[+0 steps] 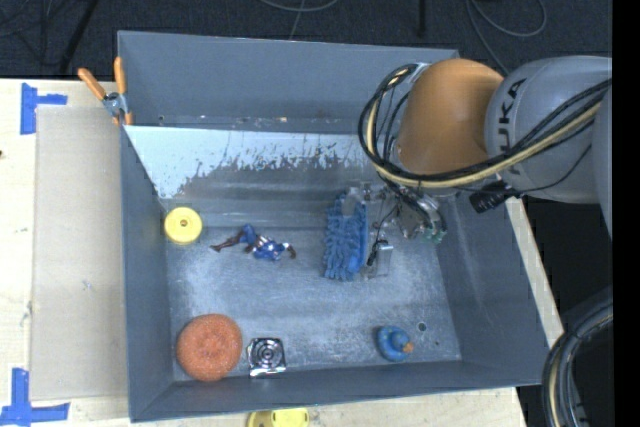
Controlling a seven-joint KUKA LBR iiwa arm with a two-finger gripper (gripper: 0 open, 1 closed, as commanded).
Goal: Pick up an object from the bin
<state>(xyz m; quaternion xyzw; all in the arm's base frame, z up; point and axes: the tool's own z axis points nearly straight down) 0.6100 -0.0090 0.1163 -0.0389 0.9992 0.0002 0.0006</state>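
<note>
**Camera view:** Seen from above, the KUKA arm [560, 125] is reaching into the grey metal bin [300, 105] from the right. Its orange cover [450, 115] and looped cables [385, 130] are hanging over the bin's right half. The gripper [382, 245] is sitting low over the bin floor, just beside the right edge of a blue bristly brush head [345, 240]. The brush head is lying right of centre, with its long side pointing toward the back wall. Gripper and brush head are overlapping here, so whether the gripper is spread or closed cannot be told, nor whether it is touching the bristles.

The other things are lying well apart from it:
- a yellow disc [183, 226] at the left
- a small blue toy figure [262, 246] between the disc and the brush head
- an orange round scrubber [209, 346] in the near left corner
- a small shiny metal piece [266, 354] just beside the scrubber
- a small blue and yellow thing [394, 344] near the front right

**Handling:** The brush head is looking light, soft and unbreakable, and its fibres are likely to give and splay under pressure. A hold across its narrow width near the middle looks best, set deep enough to catch the firmer core. A pinch on the fibre tips alone is likely to slip loose as it is lifted.
</note>
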